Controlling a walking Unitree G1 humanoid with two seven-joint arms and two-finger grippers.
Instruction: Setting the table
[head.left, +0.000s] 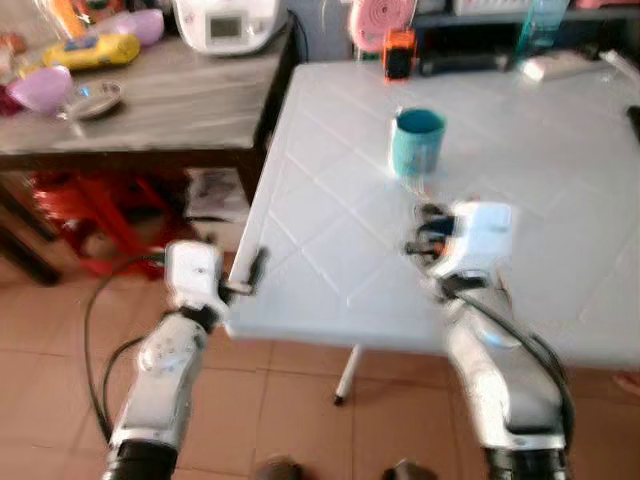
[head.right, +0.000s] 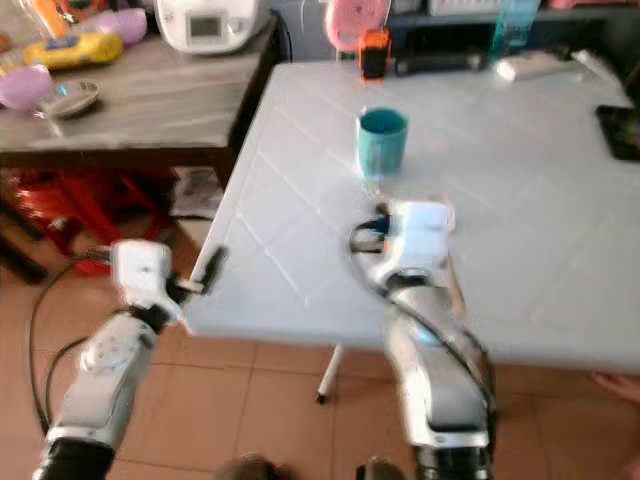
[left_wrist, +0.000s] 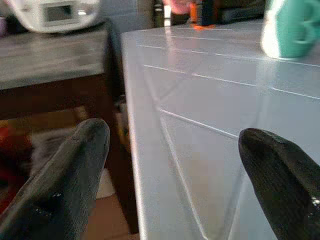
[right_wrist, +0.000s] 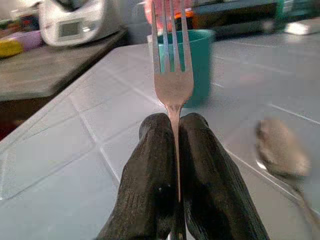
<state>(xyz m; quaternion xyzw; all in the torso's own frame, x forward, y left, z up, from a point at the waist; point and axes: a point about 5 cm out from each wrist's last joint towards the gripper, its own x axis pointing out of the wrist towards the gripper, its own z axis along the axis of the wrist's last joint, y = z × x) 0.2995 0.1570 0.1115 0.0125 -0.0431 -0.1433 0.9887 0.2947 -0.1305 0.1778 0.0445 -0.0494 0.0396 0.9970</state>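
Left tool (left_wrist: 170, 185) hanging at near left corner of white table (head.left: 330, 250), fingers spread apart, gripping nothing. Right tool (right_wrist: 172, 150) hovering over table, fingers pinching fork (right_wrist: 171, 65) by handle (tines pointing toward teal cup (head.left: 417, 142)). Spoon (right_wrist: 282, 150) lying on table beside it. Cup standing beyond, mid-table. Rice cooker (head.left: 228, 22) sitting on wooden side table (head.left: 160, 100), far left.

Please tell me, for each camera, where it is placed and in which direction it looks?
Eye views: on the head, looking forward and down at the white table and cup; both arms show.
Left wrist view: along the left gripper, open at the table's edge; its fingers show.
Right wrist view: along the right gripper, shut on a fork pointing at the cup, a spoon beside.
All views share cup and table.
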